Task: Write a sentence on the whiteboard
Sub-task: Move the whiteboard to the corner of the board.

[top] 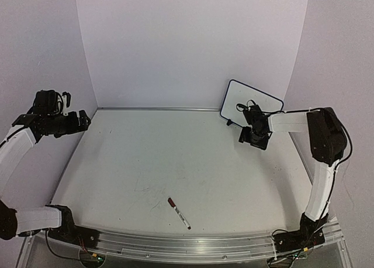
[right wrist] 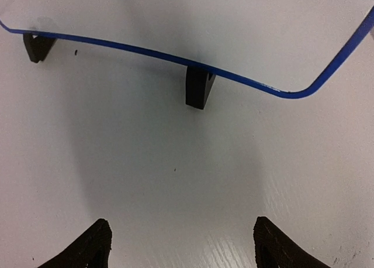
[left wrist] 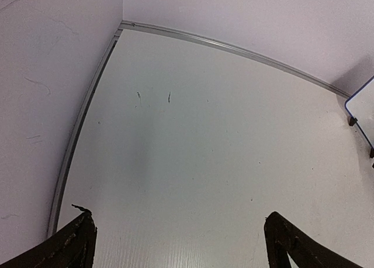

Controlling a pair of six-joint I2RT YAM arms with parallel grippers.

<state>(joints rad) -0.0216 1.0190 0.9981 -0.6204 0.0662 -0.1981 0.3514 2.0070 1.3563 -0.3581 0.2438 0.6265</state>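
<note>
At your far left, the left gripper (top: 82,120) hangs raised beside the side wall, its fingers (left wrist: 75,244) spread wide with nothing between them. It is fully released. Toward the middle, near the front edge of the table (top: 140,157), a marker (top: 179,213) with a red end lies flat, well apart from both arms. Right of centre, the whiteboard (top: 248,97) stands on its black feet (right wrist: 198,88) by the back wall, blue-edged. Just in front of it you have the right gripper (right wrist: 181,244) low over the table, pincer parted and empty, clear of the board.
</note>
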